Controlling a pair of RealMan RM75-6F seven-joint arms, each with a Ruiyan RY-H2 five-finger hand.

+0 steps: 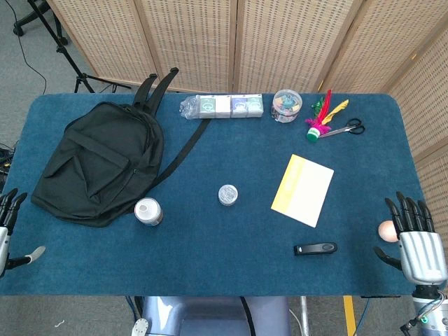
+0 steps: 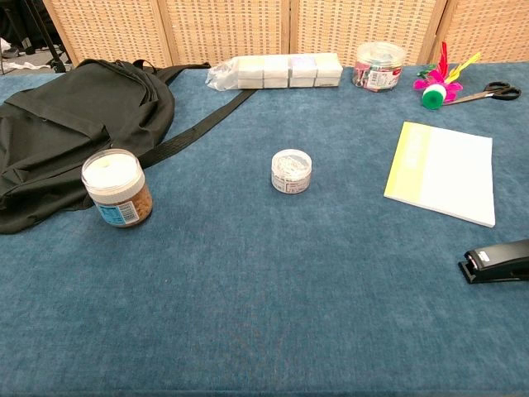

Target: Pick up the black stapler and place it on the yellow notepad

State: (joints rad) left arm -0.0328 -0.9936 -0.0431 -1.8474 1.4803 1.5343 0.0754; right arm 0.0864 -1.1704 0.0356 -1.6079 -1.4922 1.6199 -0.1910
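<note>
The black stapler (image 1: 316,248) lies flat near the table's front edge, just below the yellow notepad (image 1: 303,190); in the chest view the stapler (image 2: 498,261) is at the right edge, below the notepad (image 2: 442,171). My right hand (image 1: 417,238) hovers at the table's right front corner, fingers spread and empty, well right of the stapler. At the far left edge my left hand (image 1: 8,231) is partly cut off by the frame, its fingers apart and holding nothing. Neither hand shows in the chest view.
A black backpack (image 1: 98,161) covers the left side. A jar (image 1: 148,211) and a small clear tub (image 1: 227,194) stand mid-table. Along the back are a row of boxes (image 1: 227,106), a clip container (image 1: 286,105), a feather shuttlecock (image 1: 319,122) and scissors (image 1: 345,129). A small pink ball (image 1: 386,229) sits by my right hand.
</note>
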